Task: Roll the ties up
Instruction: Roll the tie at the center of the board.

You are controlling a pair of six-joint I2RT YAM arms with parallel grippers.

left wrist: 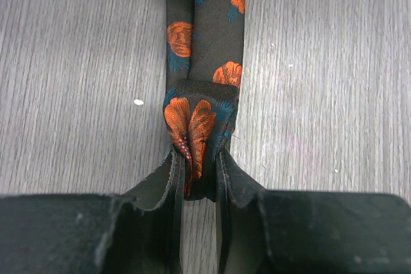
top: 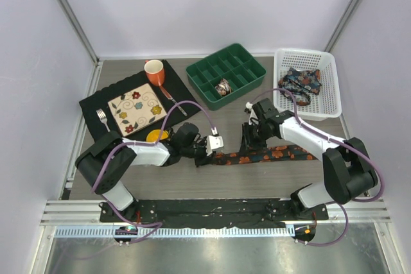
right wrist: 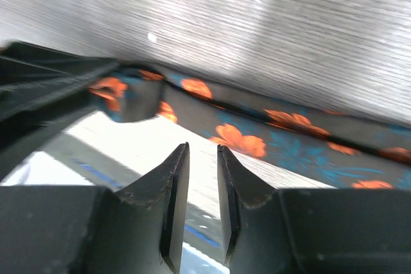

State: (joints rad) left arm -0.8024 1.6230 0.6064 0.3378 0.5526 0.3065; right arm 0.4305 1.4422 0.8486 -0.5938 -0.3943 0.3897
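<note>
Left tool point(left wrist: 198, 162) pinches the tie point(left wrist: 212, 43) — folded end.

You have a grey wood-grain table point(top: 257, 181) carrying a black placemat point(top: 174, 80), a green compartmented tray point(top: 241, 89), a white slatted basket point(top: 307, 53) and a dark orange-flowered fabric tie point(top: 257, 156).

You see the tie point(left wrist: 205, 49) as smooth printed cloth with a faint sheen. The table point(left wrist: 77, 62) looks like matt grey wood grain. The left gripper point(left wrist: 199, 168) has fingers point(left wrist: 151, 190) of dull black plastic, rough along the edges. Your green tray point(top: 243, 68) is glossy plastic, the white basket point(top: 326, 85) lattice plastic. The mug point(top: 154, 70) shines like glazed ceramic, and the placemat point(top: 96, 102) is matt black.
</note>
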